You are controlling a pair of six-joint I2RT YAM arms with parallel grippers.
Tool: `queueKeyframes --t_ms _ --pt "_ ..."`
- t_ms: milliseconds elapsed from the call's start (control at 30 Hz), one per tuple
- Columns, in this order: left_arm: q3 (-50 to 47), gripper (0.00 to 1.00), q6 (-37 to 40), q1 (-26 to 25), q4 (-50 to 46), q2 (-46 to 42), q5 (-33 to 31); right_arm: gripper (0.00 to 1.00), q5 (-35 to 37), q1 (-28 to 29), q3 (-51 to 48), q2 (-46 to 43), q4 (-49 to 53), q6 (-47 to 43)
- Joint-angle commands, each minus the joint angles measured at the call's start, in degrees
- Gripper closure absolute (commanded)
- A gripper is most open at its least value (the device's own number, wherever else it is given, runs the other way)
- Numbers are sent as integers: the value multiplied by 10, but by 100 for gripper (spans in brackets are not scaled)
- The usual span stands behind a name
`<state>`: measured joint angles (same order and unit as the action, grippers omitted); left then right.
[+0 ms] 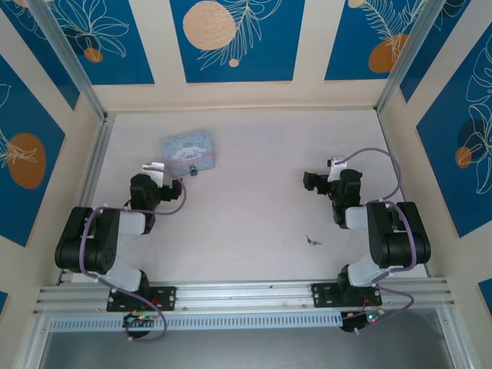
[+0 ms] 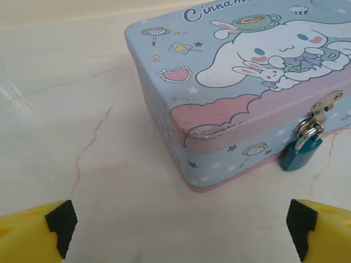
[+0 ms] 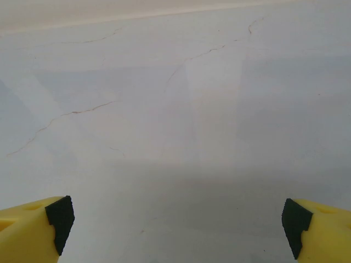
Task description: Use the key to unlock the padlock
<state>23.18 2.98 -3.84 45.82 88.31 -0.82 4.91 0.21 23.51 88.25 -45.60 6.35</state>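
Observation:
The small dark blue-grey padlock [image 2: 300, 154] hangs by its metal shackle from the hasp on the front of the light blue cartoon tin [image 2: 236, 82]; from above the padlock [image 1: 192, 171] sits at the tin's [image 1: 188, 151] near edge. The thin silvery key [image 1: 312, 241] lies on the table left of the right arm's base. My left gripper [image 2: 181, 230] is open just short of the tin's corner, nothing between its fingers; seen from above, the left gripper [image 1: 146, 167] sits left of the padlock. My right gripper [image 3: 178, 227] is open over bare table, and the right gripper [image 1: 311, 181] is well behind the key.
The white marbled table [image 1: 254, 154] is fenced by metal rails and patterned blue walls on three sides. A metal rail [image 1: 246, 296] carries both arm bases at the near edge.

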Motion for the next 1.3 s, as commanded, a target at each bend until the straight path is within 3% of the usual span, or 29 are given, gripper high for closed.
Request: queueKeyframes --t_ms 0,567,700,867,967,1100,1267 --pt "4 1 -5 10 8 -2 15 1 3 -2 1 -10 -11 -6" --pt "2 1 -6 9 8 -9 14 1 10 0 -5 -27 -12 -3" --pt "51 1 -14 9 -119 -59 -10 1 57 23 29 -144 152 12" --pt "78 1 -48 12 -195 -125 -40 1 79 7 151 -202 453 210" --pt "133 1 -100 13 -268 -135 -63 1 18 2 185 -194 514 238" --pt "268 1 -141 17 -418 -81 -69 1 -59 18 194 -193 544 252" --pt "413 1 -144 21 -509 27 -27 2 -76 68 204 -184 590 286"
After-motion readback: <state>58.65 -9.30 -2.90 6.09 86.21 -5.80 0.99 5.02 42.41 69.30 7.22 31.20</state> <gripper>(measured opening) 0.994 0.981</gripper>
